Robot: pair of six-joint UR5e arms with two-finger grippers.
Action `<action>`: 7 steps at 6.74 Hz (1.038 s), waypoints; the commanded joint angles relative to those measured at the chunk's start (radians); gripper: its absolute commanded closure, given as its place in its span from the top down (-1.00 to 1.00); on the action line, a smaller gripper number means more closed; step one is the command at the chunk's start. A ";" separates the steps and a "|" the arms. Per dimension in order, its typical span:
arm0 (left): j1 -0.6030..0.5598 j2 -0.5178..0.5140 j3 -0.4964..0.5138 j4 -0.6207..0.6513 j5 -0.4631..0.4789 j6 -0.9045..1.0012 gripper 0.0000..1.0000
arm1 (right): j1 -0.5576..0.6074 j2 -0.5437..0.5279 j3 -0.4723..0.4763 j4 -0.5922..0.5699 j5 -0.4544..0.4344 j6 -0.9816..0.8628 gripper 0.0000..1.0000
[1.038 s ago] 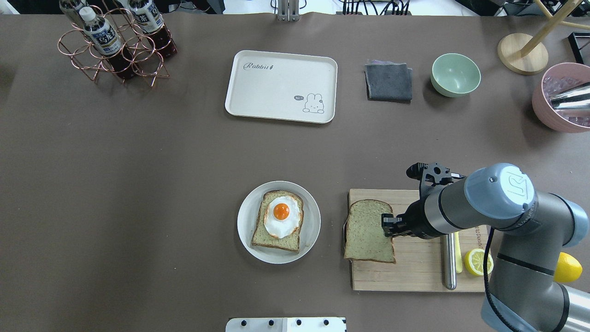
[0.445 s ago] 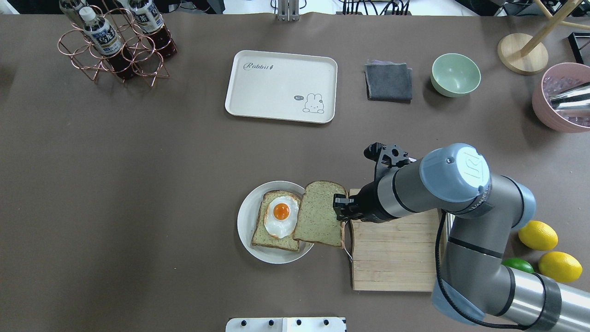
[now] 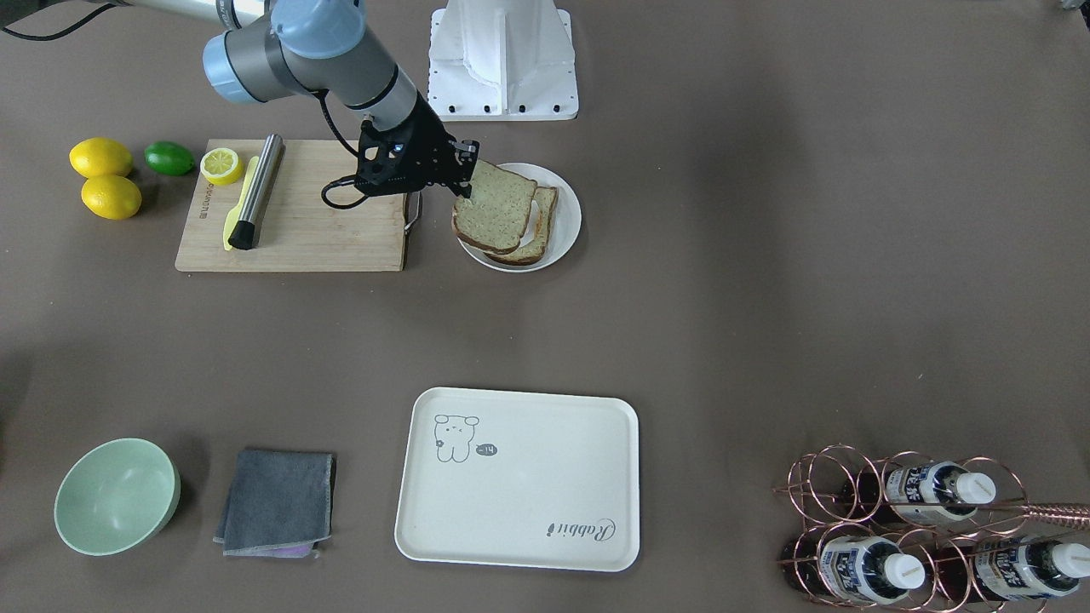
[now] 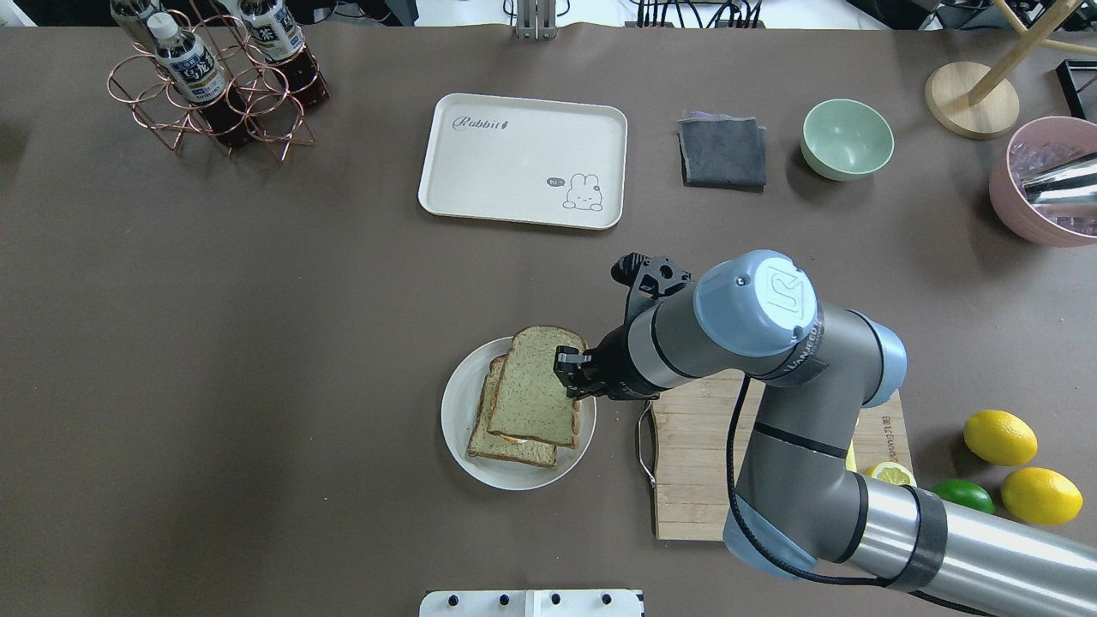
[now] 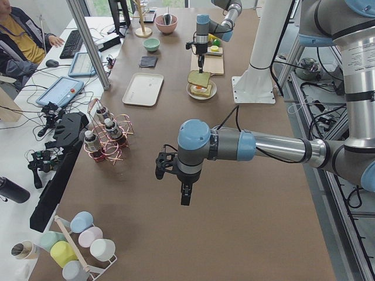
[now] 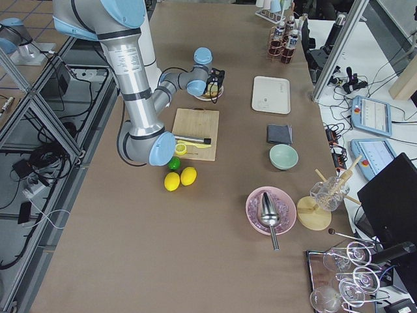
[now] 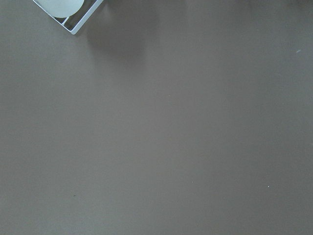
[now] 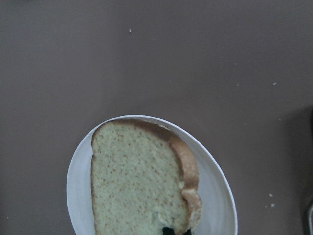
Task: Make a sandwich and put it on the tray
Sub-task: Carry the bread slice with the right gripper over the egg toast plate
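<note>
Sandwich (image 4: 480, 446) on plate (image 4: 452, 422), centre of robot-side edge, brown desk (image 4: 257, 343). Right gripper (image 4: 572, 374) pinches top slice (image 4: 531, 390); egg (image 5: 201, 90) nearly hidden. Tray (image 4: 523, 158) far-edge centre. Left gripper (image 5: 184, 196) opening indiscernible.

The top slice (image 4: 531, 390) covers nearly all of the egg (image 5: 200, 89): from overhead I see only a pale sliver at its near edge, and from the left end a speck of orange. The lower slice (image 4: 510, 452) shows just its left and near margins. My right claw (image 4: 572, 377) pinches the top slice's right edge, yet my own wrist view catches only 2 dark tips at the picture's bottom, where the plate (image 8: 78, 181) is cut off too. My right arm hides much of the cutting board (image 4: 686, 480). My left claw (image 5: 185, 196) shows only from the left end; whether it is parted I cannot tell.
</note>
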 commanded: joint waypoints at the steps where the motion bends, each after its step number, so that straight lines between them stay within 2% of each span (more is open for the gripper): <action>1: 0.000 0.000 0.001 0.000 -0.001 -0.002 0.95 | -0.010 0.076 -0.085 0.001 0.004 -0.011 -1.00; 7: 0.000 0.000 0.002 0.000 -0.008 -0.008 0.95 | -0.033 0.071 -0.091 0.001 0.006 -0.031 -1.00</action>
